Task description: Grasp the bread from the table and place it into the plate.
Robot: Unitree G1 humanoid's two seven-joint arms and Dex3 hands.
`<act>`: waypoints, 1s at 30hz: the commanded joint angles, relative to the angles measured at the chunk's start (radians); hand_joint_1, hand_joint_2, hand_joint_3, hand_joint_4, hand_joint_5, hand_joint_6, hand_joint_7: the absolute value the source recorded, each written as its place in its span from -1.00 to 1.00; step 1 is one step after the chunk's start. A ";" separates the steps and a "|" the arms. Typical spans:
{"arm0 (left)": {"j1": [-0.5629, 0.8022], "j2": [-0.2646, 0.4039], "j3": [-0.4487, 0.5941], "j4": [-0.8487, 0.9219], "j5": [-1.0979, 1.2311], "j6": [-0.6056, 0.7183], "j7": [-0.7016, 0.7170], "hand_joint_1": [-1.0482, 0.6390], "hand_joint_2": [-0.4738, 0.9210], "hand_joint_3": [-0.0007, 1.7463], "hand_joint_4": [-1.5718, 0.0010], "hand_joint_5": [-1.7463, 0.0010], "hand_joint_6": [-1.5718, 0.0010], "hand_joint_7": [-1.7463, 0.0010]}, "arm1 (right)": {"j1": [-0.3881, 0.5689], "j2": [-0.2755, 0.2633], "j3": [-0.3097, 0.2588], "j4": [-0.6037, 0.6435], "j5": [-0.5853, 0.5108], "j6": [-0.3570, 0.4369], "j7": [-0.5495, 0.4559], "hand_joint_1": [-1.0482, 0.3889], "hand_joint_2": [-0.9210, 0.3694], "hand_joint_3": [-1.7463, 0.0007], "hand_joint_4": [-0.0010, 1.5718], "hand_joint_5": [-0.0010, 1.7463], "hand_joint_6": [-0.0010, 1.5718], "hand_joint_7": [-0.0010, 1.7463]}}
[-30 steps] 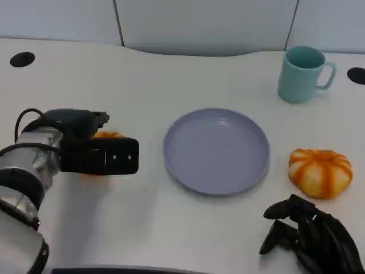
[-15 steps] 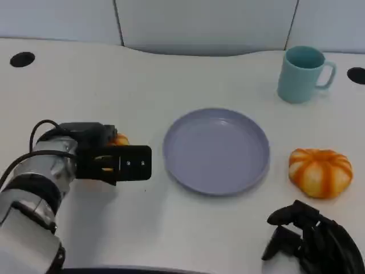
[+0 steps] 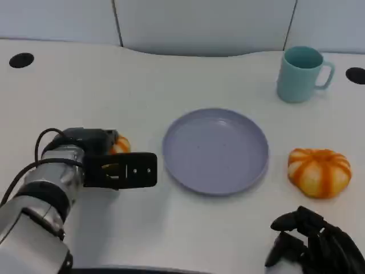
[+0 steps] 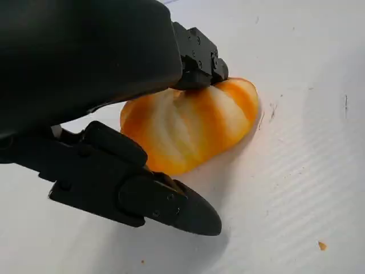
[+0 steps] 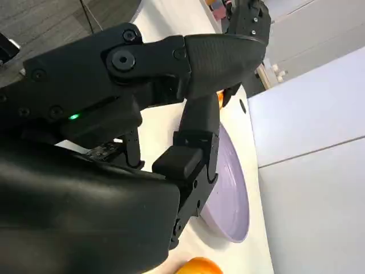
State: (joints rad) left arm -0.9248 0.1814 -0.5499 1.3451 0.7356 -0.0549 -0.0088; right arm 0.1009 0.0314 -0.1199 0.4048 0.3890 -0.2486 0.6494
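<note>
Your tabletop (image 3: 142, 80) looked white and matt; close up in the left wrist view it showed a fine ribbed grain with a few dark specks. The plate (image 3: 215, 149) was lavender, smooth, with a soft satin sheen, plastic-looking. The mug (image 3: 299, 74) was pale teal with a dull glaze. The bread (image 4: 188, 128) under your left hand (image 3: 122, 169) had a glossy orange crust with paler stripes; the second bread (image 3: 319, 171) looked the same. Both hands, left and right hand (image 3: 313, 245), were matt black plastic, and the left forearm (image 3: 40, 188) was brushed silver metal.
</note>
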 commanded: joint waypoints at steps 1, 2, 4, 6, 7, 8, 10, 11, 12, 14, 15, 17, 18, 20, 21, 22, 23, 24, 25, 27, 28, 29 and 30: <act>0.039 0.006 0.012 0.014 -0.022 0.001 -0.021 -0.52 0.85 -1.00 0.81 0.81 0.84 1.00 | 0.013 -0.017 -0.015 0.014 0.010 0.001 0.005 -0.17 -1.00 0.56 -0.16 0.67 -0.13 0.12; 0.039 0.008 0.011 0.014 -0.021 0.000 -0.018 -0.51 0.84 -1.00 0.78 0.80 0.83 0.99 | 0.012 -0.016 -0.015 0.013 0.009 0.003 0.002 -0.17 -1.00 0.56 -0.15 0.67 -0.13 0.11; 0.042 0.012 0.005 0.014 -0.015 -0.008 0.010 -0.47 0.83 -1.00 0.60 0.70 0.64 0.91 | 0.010 -0.017 -0.014 0.017 0.004 -0.005 0.001 -0.18 -1.00 0.56 -0.13 0.67 -0.13 0.11; 0.045 0.016 -0.004 0.016 -0.004 -0.016 0.041 -0.43 0.84 -1.00 0.57 0.03 0.34 0.69 | 0.010 -0.018 -0.013 0.015 0.001 -0.005 -0.003 -0.17 -1.00 0.56 -0.14 0.66 -0.13 0.11; 0.046 0.017 -0.006 0.017 -0.002 -0.018 0.051 -0.41 0.84 -1.00 0.60 -0.18 0.35 0.51 | 0.006 -0.018 -0.015 0.023 0.006 -0.007 0.005 -0.18 -1.00 0.56 -0.14 0.66 -0.12 0.11; 0.046 0.019 -0.011 0.018 0.003 -0.023 0.064 -0.40 0.84 -1.00 0.55 -0.31 0.35 0.32 | 0.003 -0.019 -0.017 0.027 0.009 -0.006 0.009 -0.17 -1.00 0.57 -0.14 0.66 -0.12 0.11; 0.046 0.017 -0.015 0.019 0.008 -0.021 0.085 -0.38 0.82 -1.00 0.41 -0.50 0.51 -0.09 | 0.001 -0.020 -0.020 0.031 0.011 -0.004 0.009 -0.18 -1.00 0.58 -0.14 0.65 -0.13 0.11; 0.045 0.016 -0.017 0.020 0.009 -0.019 0.092 -0.34 0.80 -1.00 0.42 -0.67 0.57 -0.39 | 0.000 -0.020 -0.020 0.031 0.010 -0.003 0.007 -0.19 -1.00 0.59 -0.14 0.65 -0.12 0.11; 0.047 0.015 -0.019 0.020 0.010 -0.019 0.104 -0.33 0.80 -1.00 0.42 -0.82 0.61 -0.65 | 0.002 -0.019 -0.021 0.025 0.013 0.005 0.005 -0.19 -1.00 0.60 -0.13 0.64 -0.12 0.11; 0.048 0.014 -0.022 0.020 0.011 -0.021 0.117 -0.31 0.79 -1.00 0.42 -0.94 0.60 -0.83 | 0.004 -0.017 -0.021 0.015 0.016 0.015 0.000 -0.19 -1.00 0.60 -0.13 0.64 -0.12 0.12; 0.050 0.015 -0.024 0.020 0.012 -0.023 0.127 -0.31 0.78 -1.00 0.42 -0.96 0.59 -0.86 | 0.004 -0.018 -0.019 0.014 0.009 0.010 -0.006 -0.19 -1.00 0.60 -0.13 0.64 -0.12 0.12; 0.055 0.018 -0.024 0.020 0.009 -0.029 0.143 -0.28 0.79 -1.00 0.35 -0.99 0.50 -0.94 | -0.001 -0.020 -0.020 0.028 0.008 -0.007 0.003 -0.19 -1.00 0.59 -0.12 0.65 -0.13 0.13; 0.059 0.020 -0.021 0.019 0.006 -0.037 0.155 -0.25 0.80 -1.00 0.29 -0.99 0.46 -0.97 | -0.001 -0.020 -0.020 0.031 0.007 -0.007 0.001 -0.19 -1.00 0.58 -0.12 0.65 -0.13 0.13; 0.064 0.024 -0.016 0.018 -0.001 -0.050 0.167 -0.17 0.82 -0.99 0.13 -1.00 0.34 -0.99 | -0.001 -0.020 -0.020 0.031 0.009 -0.005 0.002 -0.18 -1.00 0.58 -0.12 0.65 -0.14 0.13; 0.065 0.024 -0.008 0.019 -0.009 -0.052 0.163 -0.15 0.82 -0.99 0.09 -1.00 0.31 -1.00 | -0.002 -0.019 -0.021 0.033 0.011 -0.007 0.005 -0.18 -1.00 0.58 -0.12 0.65 -0.14 0.13; 0.067 0.024 -0.006 0.019 -0.011 -0.053 0.164 -0.12 0.84 -0.98 0.15 -1.00 0.35 -1.00 | -0.003 -0.020 -0.020 0.035 0.009 -0.008 0.005 -0.18 -1.00 0.58 -0.12 0.65 -0.14 0.13; 0.070 0.024 -0.003 0.018 -0.013 -0.057 0.169 -0.09 0.86 -0.97 0.15 -1.00 0.34 -1.00 | -0.002 -0.020 -0.018 0.031 0.006 -0.006 0.000 -0.18 -1.00 0.58 -0.13 0.65 -0.14 0.13; 0.074 0.026 0.001 0.017 -0.015 -0.065 0.180 -0.06 0.88 -0.96 0.17 -1.00 0.33 -1.00 | -0.002 -0.020 -0.017 0.028 0.005 -0.002 -0.002 -0.18 -1.00 0.58 -0.13 0.65 -0.13 0.13; 0.077 0.026 0.004 0.016 -0.017 -0.069 0.189 -0.04 0.91 -0.95 0.18 -1.00 0.34 -1.00 | -0.001 -0.019 -0.016 0.026 0.003 0.000 -0.005 -0.17 -1.00 0.58 -0.13 0.66 -0.13 0.13; 0.081 0.026 0.018 0.015 -0.029 -0.077 0.195 -0.02 0.96 -0.93 0.21 -1.00 0.38 -1.00 | -0.002 -0.017 -0.013 0.025 -0.001 -0.002 -0.009 -0.16 -1.00 0.57 -0.13 0.66 -0.13 0.13; 0.083 0.026 0.027 0.014 -0.039 -0.084 0.196 0.00 0.98 -0.91 0.27 -0.99 0.40 -0.95 | -0.002 -0.017 -0.011 0.024 -0.005 -0.004 -0.012 -0.16 -1.00 0.57 -0.14 0.66 -0.13 0.13; 0.086 0.028 0.041 0.011 -0.054 -0.100 0.202 0.01 0.98 -0.89 0.30 -0.97 0.39 -0.89 | -0.003 -0.015 -0.011 0.024 -0.004 -0.005 -0.011 -0.16 -1.00 0.57 -0.14 0.67 -0.13 0.14; 0.090 0.032 0.052 0.009 -0.066 -0.116 0.214 0.02 0.98 -0.87 0.32 -0.72 0.37 -0.58 | -0.004 -0.013 -0.011 0.022 0.000 0.001 -0.013 -0.15 -1.00 0.57 -0.13 0.67 -0.12 0.14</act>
State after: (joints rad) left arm -0.8823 0.2004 -0.5203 1.3455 0.6962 -0.1369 0.1979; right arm 0.0890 0.0297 -0.1263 0.4213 0.3913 -0.2570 0.6473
